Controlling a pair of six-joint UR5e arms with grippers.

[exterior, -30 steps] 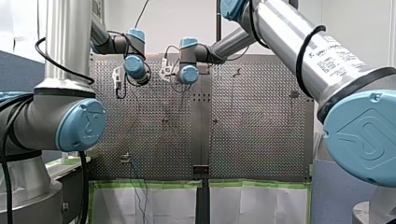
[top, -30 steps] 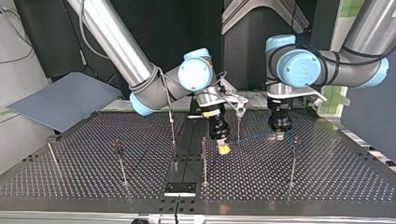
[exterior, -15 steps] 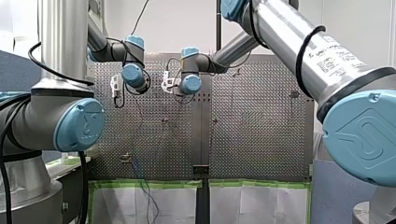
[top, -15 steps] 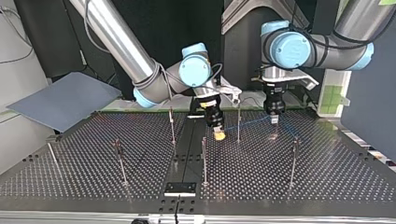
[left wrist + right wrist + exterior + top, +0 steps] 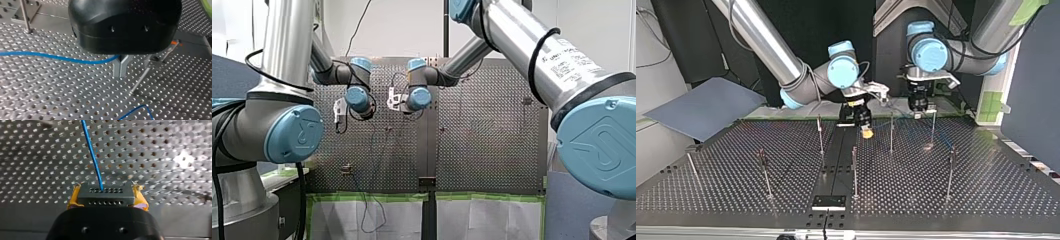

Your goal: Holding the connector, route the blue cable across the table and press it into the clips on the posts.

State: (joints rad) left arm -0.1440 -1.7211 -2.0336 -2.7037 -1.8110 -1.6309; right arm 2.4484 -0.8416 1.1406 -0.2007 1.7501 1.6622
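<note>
In the right wrist view my right gripper [image 5: 106, 198] is shut on a black connector [image 5: 105, 192], which sits between its yellow pads [image 5: 73, 199]. The blue cable [image 5: 91, 151] runs from the connector out over the perforated table. My left gripper [image 5: 120, 72] has its metal fingers shut on the blue cable [image 5: 52, 56], which comes in from one side. A second loop of the cable [image 5: 139, 110] lies on the table beyond. In the top view my right gripper [image 5: 866, 132] hangs by the centre rail, and my left gripper [image 5: 919, 110] is to its right, both near the far edge.
Several thin clip posts [image 5: 891, 131] [image 5: 854, 170] [image 5: 950, 172] [image 5: 820, 135] stand on the perforated table [image 5: 726, 185]. A leaning post [image 5: 142, 78] is close beside my left fingers. The cable [image 5: 373, 220] hangs over the table's near edge in the front view. A grey panel [image 5: 703, 106] lies at the top view's left.
Both grippers have come lower and moved toward the far edge in the top view, carrying connector and cable. In the front view the hanging cable loop has risen slightly.
</note>
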